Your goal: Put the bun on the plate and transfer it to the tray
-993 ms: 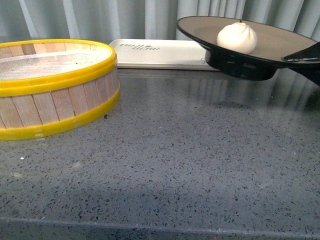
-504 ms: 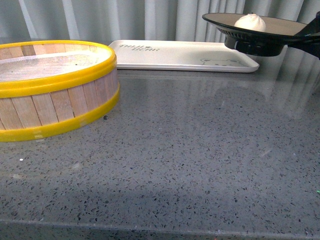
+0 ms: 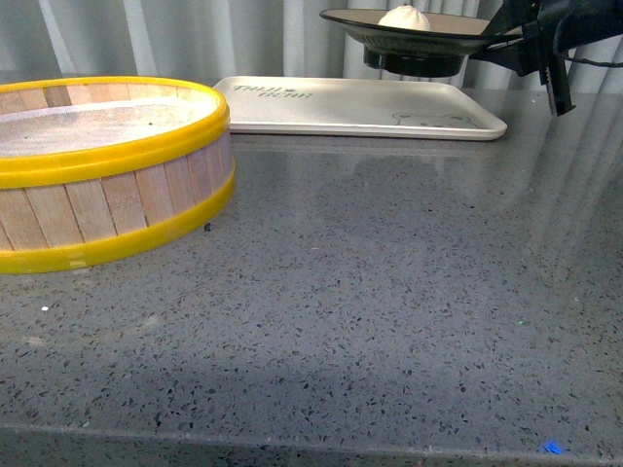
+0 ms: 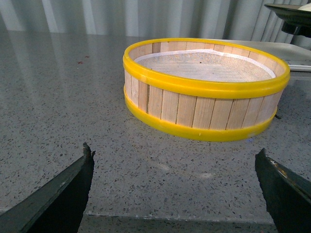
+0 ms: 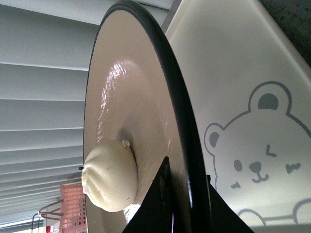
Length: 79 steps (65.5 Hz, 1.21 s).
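the right gripper [image 3: 506,41] is clamped on the black rim of the wide tan round plate [image 3: 409,37], up in the air above the right part of the flat cream-white tray [image 3: 331,107] — not touching it. the small white pleated bun [image 3: 403,17] sits on the plate. the left gripper [image 4: 174,160] gapes wide with nothing in it, near the yellow-rimmed wooden steamer basket [image 4: 204,104].

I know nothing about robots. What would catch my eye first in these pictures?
A big round wooden steamer basket with bright yellow hoops sits on the left of the grey speckled counter. At the far right, the right pincer grips a wide tan plate with a black rim, which carries a small white pleated bun, over a flat cream-white tray.
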Motion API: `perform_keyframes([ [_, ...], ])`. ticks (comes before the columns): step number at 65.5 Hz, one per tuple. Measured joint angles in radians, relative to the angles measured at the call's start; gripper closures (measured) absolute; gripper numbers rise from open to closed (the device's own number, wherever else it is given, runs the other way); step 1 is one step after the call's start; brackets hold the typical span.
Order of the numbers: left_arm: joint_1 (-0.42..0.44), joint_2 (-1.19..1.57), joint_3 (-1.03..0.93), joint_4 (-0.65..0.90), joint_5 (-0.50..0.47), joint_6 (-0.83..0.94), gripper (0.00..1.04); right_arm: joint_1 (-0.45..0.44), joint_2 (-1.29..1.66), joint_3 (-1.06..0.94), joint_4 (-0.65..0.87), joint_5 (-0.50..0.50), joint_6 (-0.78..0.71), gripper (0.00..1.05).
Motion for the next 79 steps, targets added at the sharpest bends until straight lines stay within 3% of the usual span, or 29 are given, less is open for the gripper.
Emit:
perform_keyframes([
  [38,0.000,0.000,0.000,0.000,0.000,0.000,0.07,-0.028,0.252,0.335,-0.141,-0.015,-0.016,1.02],
  [79,0.000,0.000,0.000,0.000,0.000,0.000,0.07,-0.003,0.232,0.286,-0.161,0.005,-0.095,1.02],
])
